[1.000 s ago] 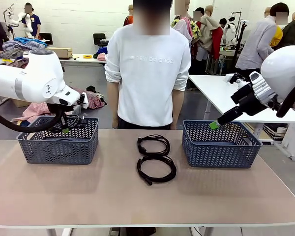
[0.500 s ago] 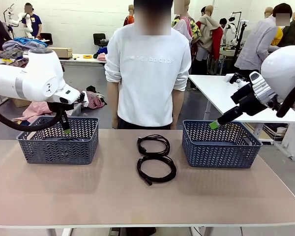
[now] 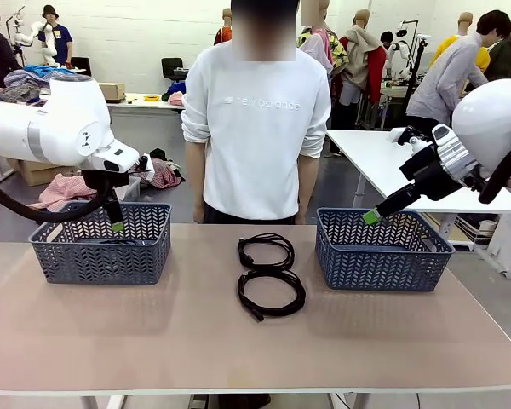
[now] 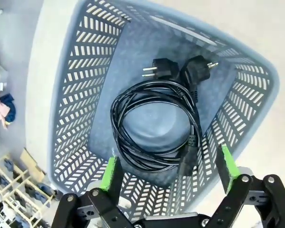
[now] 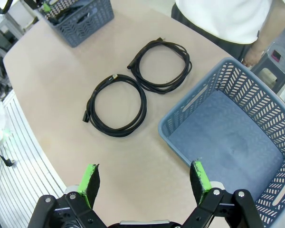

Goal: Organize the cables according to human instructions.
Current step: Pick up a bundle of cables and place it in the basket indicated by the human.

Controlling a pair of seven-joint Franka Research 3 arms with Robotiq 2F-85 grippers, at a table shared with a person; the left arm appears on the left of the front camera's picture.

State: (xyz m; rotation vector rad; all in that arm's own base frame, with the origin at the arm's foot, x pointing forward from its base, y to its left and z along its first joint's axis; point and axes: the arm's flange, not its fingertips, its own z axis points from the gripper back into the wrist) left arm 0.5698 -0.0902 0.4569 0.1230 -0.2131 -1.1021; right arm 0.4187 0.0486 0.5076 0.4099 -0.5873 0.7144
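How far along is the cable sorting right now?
Done: coiled cable lies in the left basket. In hand: nothing; the left gripper hangs open above it, the right gripper open near the right basket. Left: the far coil and near coil lie on the table.

Item 1, front camera: fixed between my arms on my side of the flat beige table, facing across it at middling range to the person in a white sweatshirt.

Item 2, left wrist camera: close, looking straight down past my left end effector into the blue-grey perforated plastic basket.

Item 3, right wrist camera: higher, tilted down past my right end effector. Shared with the front view: the table, that basket, the matching second basket, and two loose coils of thin black cable.
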